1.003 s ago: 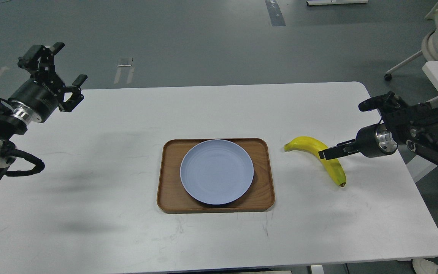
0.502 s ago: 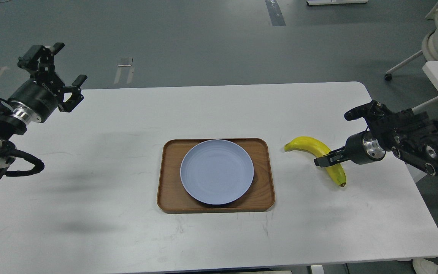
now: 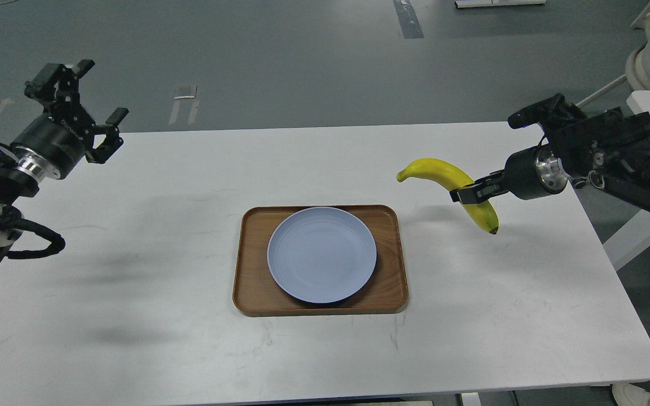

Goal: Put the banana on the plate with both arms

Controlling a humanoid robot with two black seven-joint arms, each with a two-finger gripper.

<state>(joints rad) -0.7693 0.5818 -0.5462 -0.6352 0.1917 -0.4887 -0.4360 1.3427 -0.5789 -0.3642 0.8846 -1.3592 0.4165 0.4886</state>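
Over on the left, the left arm's tool point(image 3: 79, 107) is raised above the far left corner of the white surface point(image 3: 133, 225), its fingers spread wide with nothing between them, pointing up and away. In the middle sits a brown wooden tray point(image 3: 392, 265), and the pale blue plate point(image 3: 321, 254) lies bare inside it. To the right, the banana point(image 3: 449, 189) hangs in the air above the surface, casting a shadow beside the tray, its stem end toward the plate and dark tip drooping. The right arm reaches in from the right, its tool point(image 3: 469, 193) slanting steeply down and pinching the banana at mid-length.
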